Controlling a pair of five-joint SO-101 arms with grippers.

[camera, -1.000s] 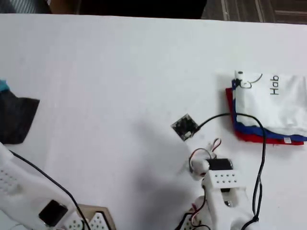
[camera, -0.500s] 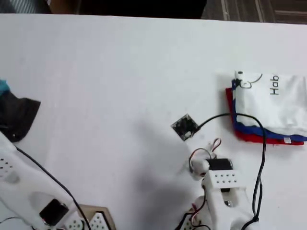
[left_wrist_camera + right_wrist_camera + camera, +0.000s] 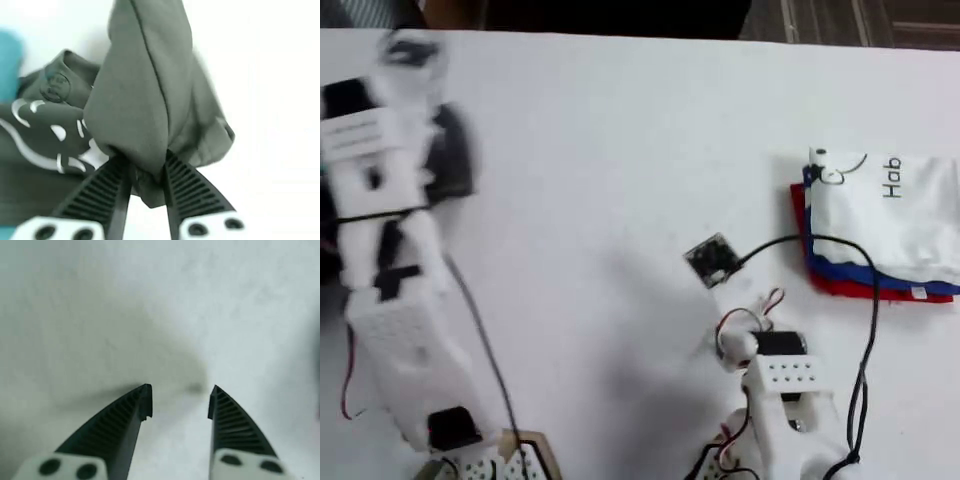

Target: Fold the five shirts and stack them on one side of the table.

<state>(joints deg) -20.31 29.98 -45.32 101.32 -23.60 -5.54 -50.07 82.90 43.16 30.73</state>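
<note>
Left hand [image 3: 145, 164] has swung up gripping the dark shirt [image 3: 145, 90].

Looked steeply down from a fixed high spot over the whole table [image 3: 620, 120]. Rode each wrist, faced forward, very close, onto the grey shirt [image 3: 145, 90] just ahead of the left gripper [image 3: 145, 160] and onto bare table ahead of the right gripper [image 3: 180, 390]. Shared that table surface.

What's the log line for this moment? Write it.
left gripper: shut on dark shirt | right gripper: open over table | folded stack: right arm's side
</note>
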